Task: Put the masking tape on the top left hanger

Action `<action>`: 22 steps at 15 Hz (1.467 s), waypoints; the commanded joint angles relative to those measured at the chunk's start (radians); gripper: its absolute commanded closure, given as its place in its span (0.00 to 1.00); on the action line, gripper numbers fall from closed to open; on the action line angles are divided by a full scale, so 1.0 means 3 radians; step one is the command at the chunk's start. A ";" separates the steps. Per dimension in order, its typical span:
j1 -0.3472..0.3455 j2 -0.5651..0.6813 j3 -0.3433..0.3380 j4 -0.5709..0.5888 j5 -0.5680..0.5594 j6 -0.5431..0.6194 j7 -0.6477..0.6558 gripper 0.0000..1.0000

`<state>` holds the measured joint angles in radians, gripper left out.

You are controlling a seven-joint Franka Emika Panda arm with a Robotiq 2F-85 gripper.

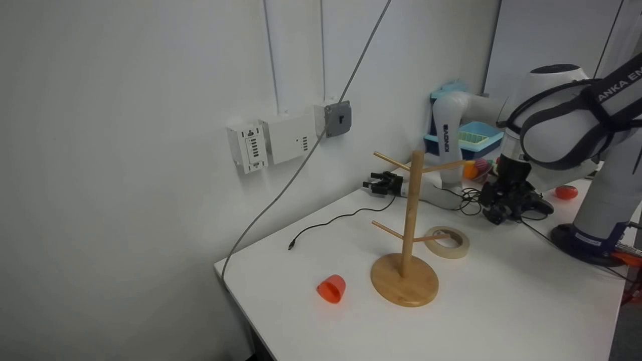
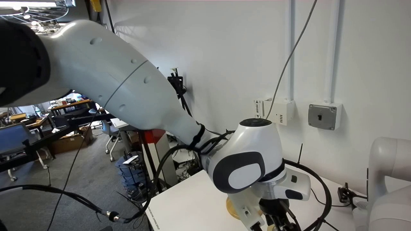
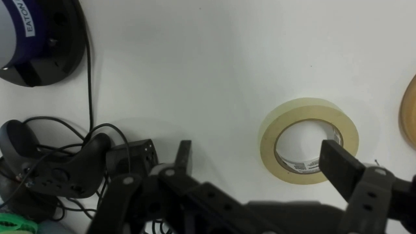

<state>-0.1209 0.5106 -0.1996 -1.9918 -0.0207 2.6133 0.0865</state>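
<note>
Masking tape (image 3: 268, 146), flat on the table (image 1: 501, 301) near the wooden stand (image 1: 412, 205); my gripper (image 3: 256, 146), spread and holding nothing, well above the table top. Top left hanger (image 1: 391, 161) bare: grasping, lifting and threading seemingly all remain.

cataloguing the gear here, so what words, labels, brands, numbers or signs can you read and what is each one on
"ANKA EM": robot arm; both ends of the lettering are out of sight
"KINOVA": second arm, lettering running vertically
"EATON": white label on the blue base; the label runs out of view
Too small or blurred to read: print inside the tape; a line along the table edge
</note>
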 commanded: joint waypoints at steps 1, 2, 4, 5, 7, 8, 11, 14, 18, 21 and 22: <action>-0.0052 0.0287 0.0020 0.0314 0.0066 -0.0021 0.0163 0.00; -0.0047 0.0346 0.0011 0.0368 0.0067 -0.0019 0.0213 0.00; -0.0043 0.0475 -0.0005 0.0481 0.0065 -0.0031 0.0297 0.00; -0.0040 0.0535 -0.0011 0.0533 0.0064 -0.0035 0.0333 0.00; -0.0033 0.0639 -0.0017 0.0621 0.0061 -0.0036 0.0386 0.00; -0.0031 0.0685 -0.0015 0.0664 0.0065 -0.0042 0.0406 0.00; -0.0026 0.0801 -0.0011 0.0770 0.0077 -0.0048 0.0461 0.00; -0.0049 0.0891 0.0020 0.0850 0.0125 -0.0018 0.0466 0.00; -0.0090 0.1020 0.0102 0.0985 0.0282 -0.0046 0.0449 0.00; -0.0084 0.1117 0.0118 0.1080 0.0355 -0.0054 0.0453 0.00; -0.0089 0.1141 0.0116 0.1119 0.0370 -0.0070 0.0447 0.00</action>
<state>-0.1249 0.8075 -0.1819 -1.7265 0.0683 2.6129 0.2194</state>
